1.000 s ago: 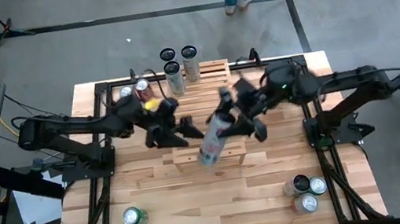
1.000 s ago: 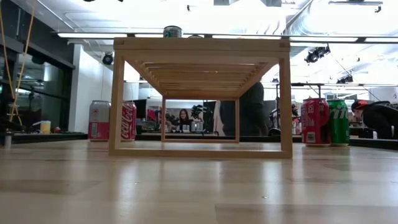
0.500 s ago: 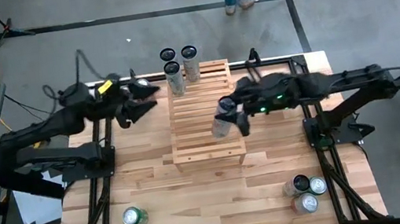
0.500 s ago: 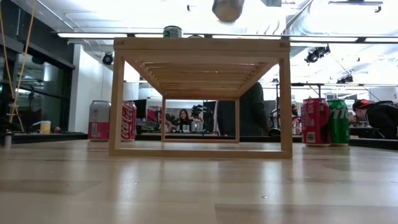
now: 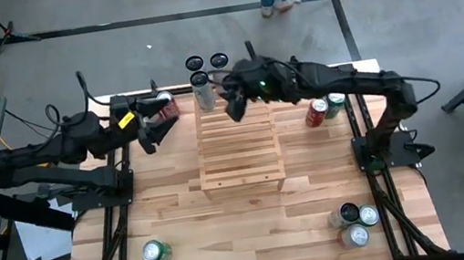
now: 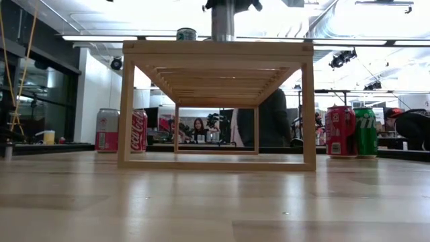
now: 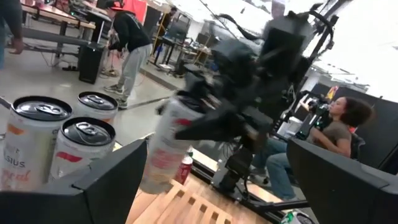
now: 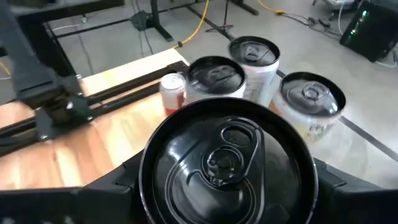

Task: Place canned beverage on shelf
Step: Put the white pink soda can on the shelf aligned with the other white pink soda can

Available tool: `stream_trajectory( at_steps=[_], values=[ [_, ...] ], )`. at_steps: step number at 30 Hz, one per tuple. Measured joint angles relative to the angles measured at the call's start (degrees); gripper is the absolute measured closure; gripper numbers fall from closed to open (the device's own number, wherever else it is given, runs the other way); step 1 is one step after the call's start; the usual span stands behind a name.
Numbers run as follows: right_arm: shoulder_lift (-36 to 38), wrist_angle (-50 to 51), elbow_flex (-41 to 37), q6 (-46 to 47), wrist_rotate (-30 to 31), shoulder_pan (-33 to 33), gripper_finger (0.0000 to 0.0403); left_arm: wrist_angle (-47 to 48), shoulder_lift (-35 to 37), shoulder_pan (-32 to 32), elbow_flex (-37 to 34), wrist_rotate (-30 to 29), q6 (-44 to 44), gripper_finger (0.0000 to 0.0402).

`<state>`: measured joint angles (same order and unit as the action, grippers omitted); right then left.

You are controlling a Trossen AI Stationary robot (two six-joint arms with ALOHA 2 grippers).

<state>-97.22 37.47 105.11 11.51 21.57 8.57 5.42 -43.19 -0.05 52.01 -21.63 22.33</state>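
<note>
The light-wood slatted shelf stands mid-table; it also shows in the low view. Three cans stand at its far end. My right gripper is over the shelf's far part, shut on a silver can that stands upright, its dark top facing the wrist camera. The can's lower end is hidden behind the shelf's front edge in the low view. My left gripper is open and empty left of the shelf, near two red cans. My right gripper pinches the can's upper wall between its two fingers, one on each side just below the rim. The fingers come in at a slant, nearer level than straight down. The can stays upright; whether its base rests on the shelf I cannot tell.
A red can and a green can stand on the table right of the shelf. Three cans stand at the near right and a green can at the near left. People are in the room beyond.
My right gripper has carried the can from over the shelf's near half toward its far end, and the can has turned from tilted to upright. My left gripper has drawn away from the shelf toward the table's left and far side.
</note>
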Motion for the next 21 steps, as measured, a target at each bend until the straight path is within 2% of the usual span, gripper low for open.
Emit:
stream_trajectory(
  at_steps=[10, 15, 21],
  values=[
    [-5.0, -3.5, -0.8, 3.6, -0.2, 2.8, 0.0164, 0.0, -0.5, -0.1, 0.0, 0.0, -1.1, 0.0023],
    [-5.1, -8.3, -3.7, 5.4, 3.4, 2.8, 0.0163, 0.0, -0.4, -0.1, 0.0, 0.0, -2.6, 0.0023],
    [-5.1, -9.6, -4.8, 6.1, 7.6, 3.1, 0.0162, 0.0, -0.4, -0.1, 0.0, 0.0, -2.6, 0.0023]
  ],
)
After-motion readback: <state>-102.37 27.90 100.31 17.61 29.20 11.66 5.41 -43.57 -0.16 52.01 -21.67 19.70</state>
